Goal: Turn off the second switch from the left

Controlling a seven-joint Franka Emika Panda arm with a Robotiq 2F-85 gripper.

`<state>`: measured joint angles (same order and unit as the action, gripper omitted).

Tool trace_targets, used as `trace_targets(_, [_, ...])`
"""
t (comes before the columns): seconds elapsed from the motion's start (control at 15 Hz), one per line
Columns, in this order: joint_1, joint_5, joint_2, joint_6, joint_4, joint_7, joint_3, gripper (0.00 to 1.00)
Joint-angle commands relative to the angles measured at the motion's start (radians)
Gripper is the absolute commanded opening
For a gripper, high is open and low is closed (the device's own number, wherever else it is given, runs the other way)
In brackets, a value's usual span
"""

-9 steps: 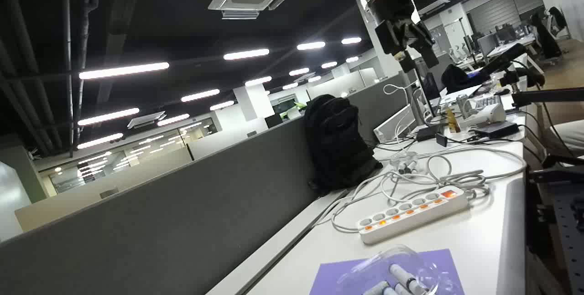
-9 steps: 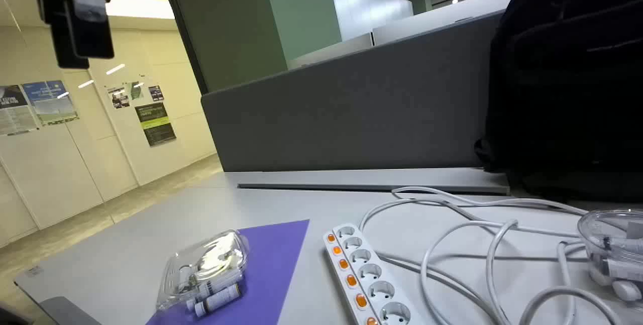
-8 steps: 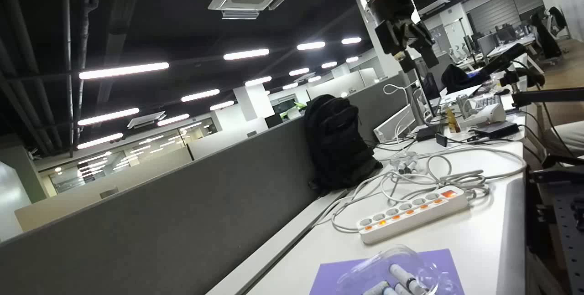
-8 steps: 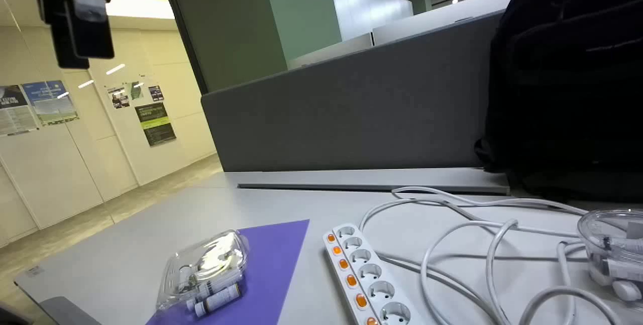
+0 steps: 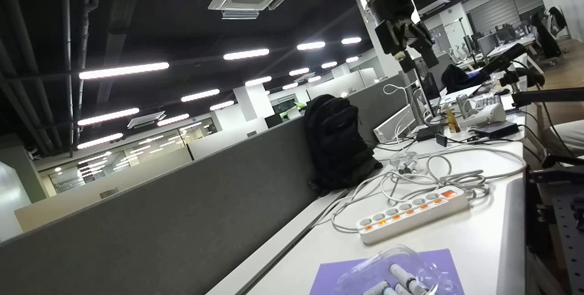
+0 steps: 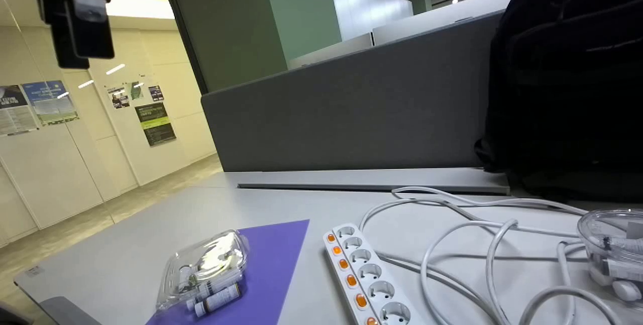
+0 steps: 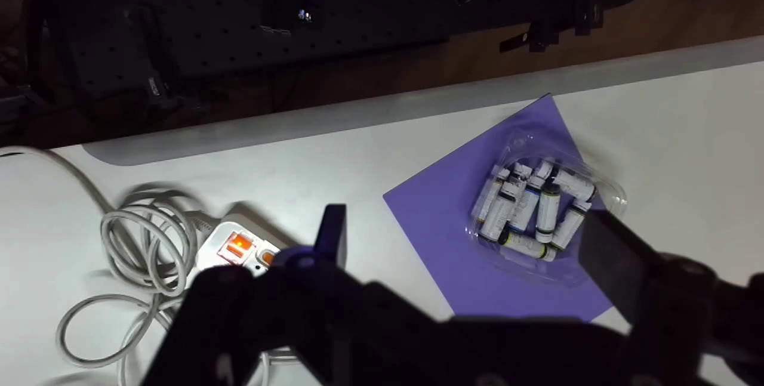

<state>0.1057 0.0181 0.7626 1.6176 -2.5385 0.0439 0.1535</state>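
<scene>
Above the power strip, room seems open; cables crowd its socket side and one end.

Jaws spread wide, partly hiding white power strip.

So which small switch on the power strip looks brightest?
The second small switch from the end nearest the purple sheet: it glows yellow; the others look duller orange.

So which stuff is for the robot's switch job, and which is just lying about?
For the job:
the white power strip
its orange switches
the open end effector

Just lying about:
the black backpack
the purple sheet
the clear tub on that sheet
the labelled tubes in the tub
</scene>
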Motion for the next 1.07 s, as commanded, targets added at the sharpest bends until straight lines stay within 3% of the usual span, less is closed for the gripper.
trace_targets(0.0, [0.008, 0.004, -0.002, -0.002, 0.002, 0.005, -0.006, 1.0])
trace_targets(0.6, [0.005, 0.01, 0.003, 0.015, -0.006, 0.008, -0.005, 1.0])
trace_targets(0.73, [0.014, 0.009, -0.01, 0.075, -0.015, -0.013, -0.011, 1.0])
trace_targets(1.0, [0.031, 0.008, -0.071, 0.299, -0.037, -0.051, -0.018, 1.0])
